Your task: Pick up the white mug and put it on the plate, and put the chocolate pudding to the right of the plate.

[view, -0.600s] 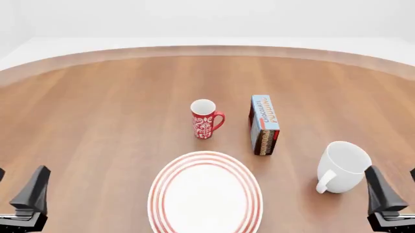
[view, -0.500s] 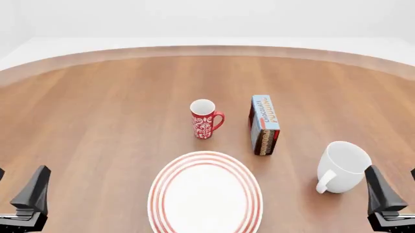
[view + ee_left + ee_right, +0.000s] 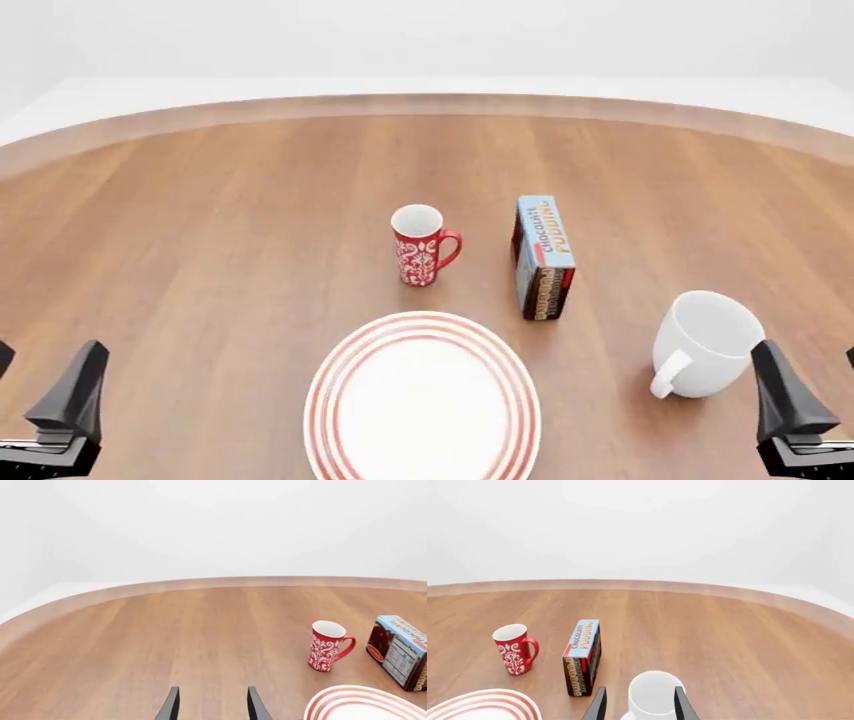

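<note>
Right now nothing is held, so I read the layout for what it asks of me. At the far left, my left gripper (image 3: 40, 420) sits low at the near edge of the table (image 3: 200, 250), fingers apart around bare wood in its wrist view (image 3: 211, 705), gripping nothing. It is well apart from everything, which suits me: I judge it moves first.

Moving right, the plate (image 3: 423, 400) lies flat at the near centre, bare, ready to receive. Behind it stands the red mug (image 3: 422, 245), upright, handle to the right; it is not my target and I want to steer clear of it. Next comes the pudding (image 3: 542, 257), standing on a long edge with its blue lettered face up, behind and just right of the plate's rim. It needs to end up beside the plate on the right, where the mug stands near.

The mug (image 3: 703, 343) is upright, near the right edge, handle turned toward the near-left. My right gripper (image 3: 807, 415) hangs low just in front of it, fingers open and empty; its wrist view (image 3: 638, 705) shows the mug's rim centred between the fingertips. That lines me up to reach forward and take the mug.
</note>
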Tool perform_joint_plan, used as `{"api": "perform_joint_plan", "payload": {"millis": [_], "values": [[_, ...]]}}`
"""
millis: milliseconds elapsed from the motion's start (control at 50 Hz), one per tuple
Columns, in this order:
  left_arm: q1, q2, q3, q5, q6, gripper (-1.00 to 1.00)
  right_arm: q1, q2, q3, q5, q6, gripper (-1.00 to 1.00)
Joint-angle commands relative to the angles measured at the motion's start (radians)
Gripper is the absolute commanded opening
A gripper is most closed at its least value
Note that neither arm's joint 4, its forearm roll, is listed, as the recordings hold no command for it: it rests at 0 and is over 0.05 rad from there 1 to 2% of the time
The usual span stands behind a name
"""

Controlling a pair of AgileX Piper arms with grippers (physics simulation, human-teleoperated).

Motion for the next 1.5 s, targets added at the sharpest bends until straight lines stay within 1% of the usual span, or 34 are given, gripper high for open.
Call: {"api": "perform_joint_plan", "payload": {"millis": [20, 200, 460, 740, 960, 1140, 1500], "values": [[-0.018, -0.006, -0.003, 0.006, -0.013, 1.0, 0.001, 0.0, 0.0, -0.001, -0.002, 1.0], [-0.034, 0.004, -0.019, 0.014, -0.015, 1.0, -0.001, 0.0, 0.0, -0.002, -0.004, 1.0], [-0.065, 0.1, -0.046, -0.047, 0.007, 1.0, 0.0, 0.0, 0.0, -0.002, -0.005, 1.0], [-0.116, 0.244, -0.087, -0.135, 0.046, 1.0, 0.0, 0.0, 0.0, -0.002, -0.003, 1.0], [-0.152, 0.304, -0.135, -0.139, 0.085, 1.0, 0.0, 0.0, 0.0, -0.002, -0.003, 1.0], [-0.19, 0.371, -0.163, -0.17, 0.105, 1.0, 0.001, 0.0, 0.0, -0.002, -0.003, 1.0], [-0.307, 0.557, -0.221, -0.265, 0.135, 1.0, 0.002, 0.0, 0.001, -0.003, -0.003, 1.0]]}}
